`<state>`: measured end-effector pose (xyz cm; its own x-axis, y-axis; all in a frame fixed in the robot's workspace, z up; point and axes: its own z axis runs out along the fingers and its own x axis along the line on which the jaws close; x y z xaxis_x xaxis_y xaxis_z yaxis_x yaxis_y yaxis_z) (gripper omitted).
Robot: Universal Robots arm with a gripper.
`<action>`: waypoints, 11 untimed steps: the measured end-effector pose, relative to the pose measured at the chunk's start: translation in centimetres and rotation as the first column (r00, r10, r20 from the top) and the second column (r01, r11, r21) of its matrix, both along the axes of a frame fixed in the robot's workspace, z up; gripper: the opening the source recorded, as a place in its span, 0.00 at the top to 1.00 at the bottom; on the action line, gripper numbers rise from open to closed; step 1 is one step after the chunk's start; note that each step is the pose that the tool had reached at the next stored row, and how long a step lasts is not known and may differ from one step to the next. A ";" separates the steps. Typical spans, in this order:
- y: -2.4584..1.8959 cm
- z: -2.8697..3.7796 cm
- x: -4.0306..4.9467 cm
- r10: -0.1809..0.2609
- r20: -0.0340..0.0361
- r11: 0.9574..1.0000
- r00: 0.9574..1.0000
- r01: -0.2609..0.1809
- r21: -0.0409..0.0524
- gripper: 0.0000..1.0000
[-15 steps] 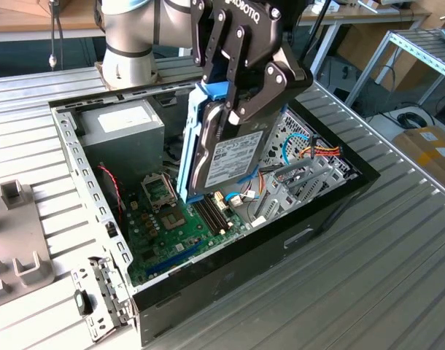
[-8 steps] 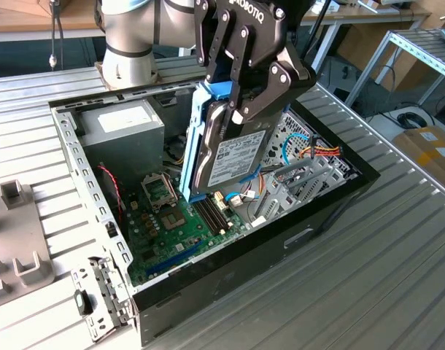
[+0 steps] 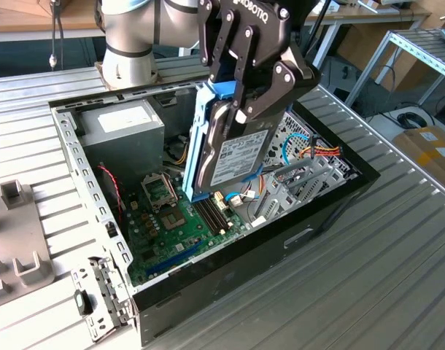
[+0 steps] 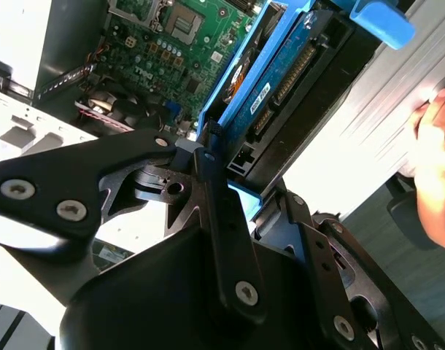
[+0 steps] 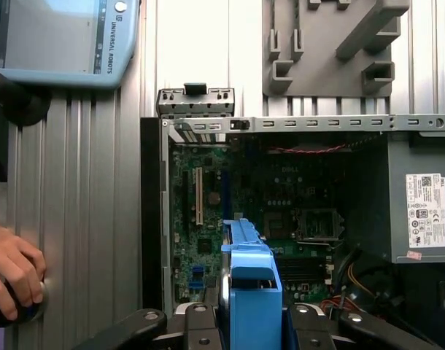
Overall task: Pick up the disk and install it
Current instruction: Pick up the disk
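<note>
Upon the ribbed metal counter (image 3: pixel 397 292) an open computer case (image 3: pixel 317 219) is set. Over its motherboard (image 3: pixel 171 226) the disk (image 3: pixel 241 157) is held on edge, clamped by the claw (image 3: pixel 241 117). Pick-up is judged done; installation is not yet made.

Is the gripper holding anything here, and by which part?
Yes: the gripper is shut on the disk, clamping its two flat faces near the upper end, above the open case.
</note>
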<state>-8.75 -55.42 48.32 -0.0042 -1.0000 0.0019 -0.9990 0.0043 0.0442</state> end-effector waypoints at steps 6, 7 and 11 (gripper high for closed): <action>0.00 -0.01 0.29 0.000 0.000 1.000 1.000 0.000 -0.001 0.63; 0.00 -0.01 0.35 0.000 0.000 1.000 1.000 0.000 -0.001 0.63; 0.00 -0.03 0.54 0.000 0.000 1.000 1.000 0.000 -0.001 0.63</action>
<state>-8.20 -55.42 48.29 -0.0041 -1.0000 0.0027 -0.9990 0.0043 0.0441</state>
